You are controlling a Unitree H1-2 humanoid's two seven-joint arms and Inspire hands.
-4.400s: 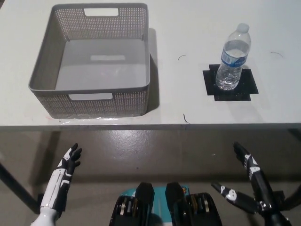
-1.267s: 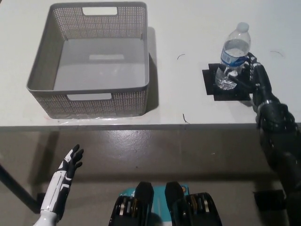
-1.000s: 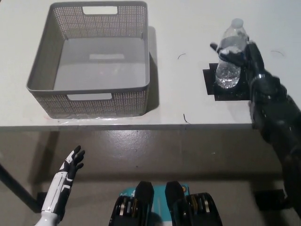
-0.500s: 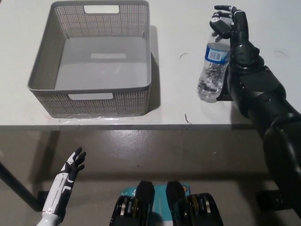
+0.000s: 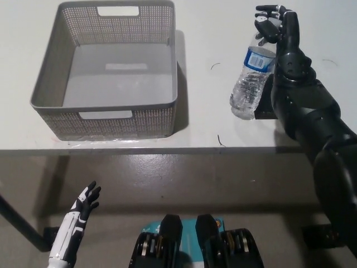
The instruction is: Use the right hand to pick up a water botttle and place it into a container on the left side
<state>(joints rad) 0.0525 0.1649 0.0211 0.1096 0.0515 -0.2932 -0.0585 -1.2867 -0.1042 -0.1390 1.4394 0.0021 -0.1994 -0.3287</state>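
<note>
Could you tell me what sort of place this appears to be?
Probably a robot test bench: a plain white table over bare concrete floor, a black tape marker for the water bottle, and one grey basket.

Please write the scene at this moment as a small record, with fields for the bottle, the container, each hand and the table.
bottle: clear water bottle with blue label, tilted, its top by the right hand, its base at the edge of the black square mark
container: grey basket, nothing inside, on the table's left part
right hand: black right hand at the bottle's top, gripping it
left hand: white left hand, open, resting low below the table edge
table: white table
task state: bottle not yet in the basket
</note>
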